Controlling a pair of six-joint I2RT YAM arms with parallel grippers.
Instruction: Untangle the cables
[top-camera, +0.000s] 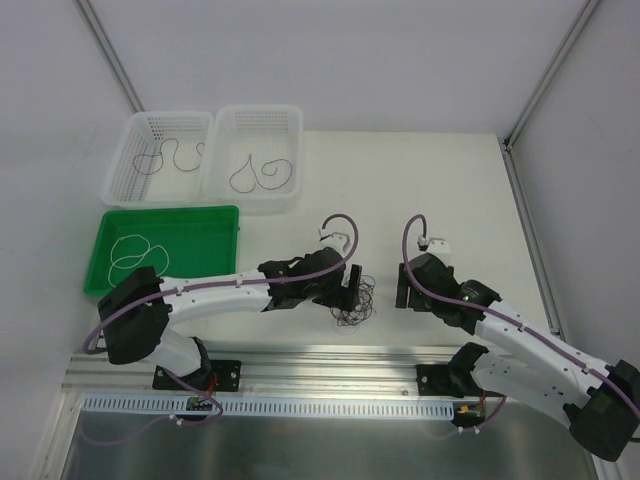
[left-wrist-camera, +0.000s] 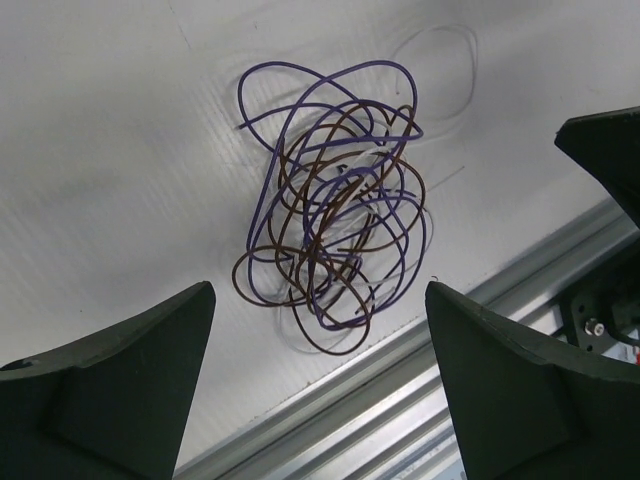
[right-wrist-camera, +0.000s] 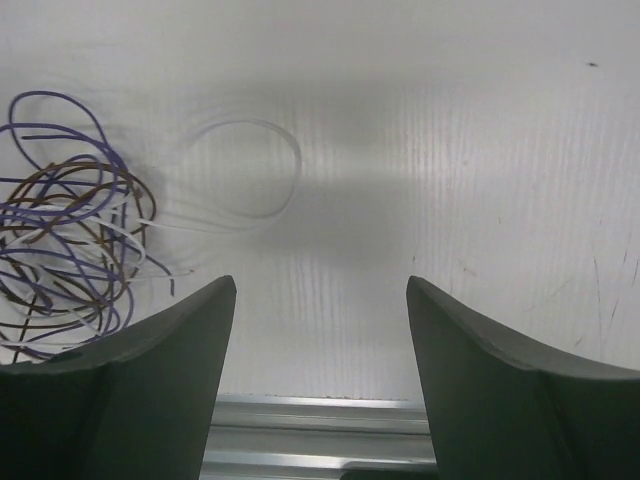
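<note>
A tangle of thin purple, brown and white cables (top-camera: 355, 300) lies on the white table close to its near edge. My left gripper (top-camera: 350, 288) hangs over it, open; in the left wrist view the tangle (left-wrist-camera: 335, 215) sits just ahead of the left gripper (left-wrist-camera: 318, 290), and nothing is between the fingers. My right gripper (top-camera: 403, 285) stands open to the right of the tangle. In the right wrist view the right gripper (right-wrist-camera: 320, 283) is empty; the tangle (right-wrist-camera: 65, 250) lies at far left, with a loose white cable loop (right-wrist-camera: 245, 170) beside it.
Two white baskets (top-camera: 118, 170) (top-camera: 258, 110) at the back left each hold a separate dark cable (top-camera: 170, 155) (top-camera: 262, 172). A green tray (top-camera: 170, 210) in front of them holds a white cable (top-camera: 135, 250). An aluminium rail (top-camera: 330, 365) runs along the near edge.
</note>
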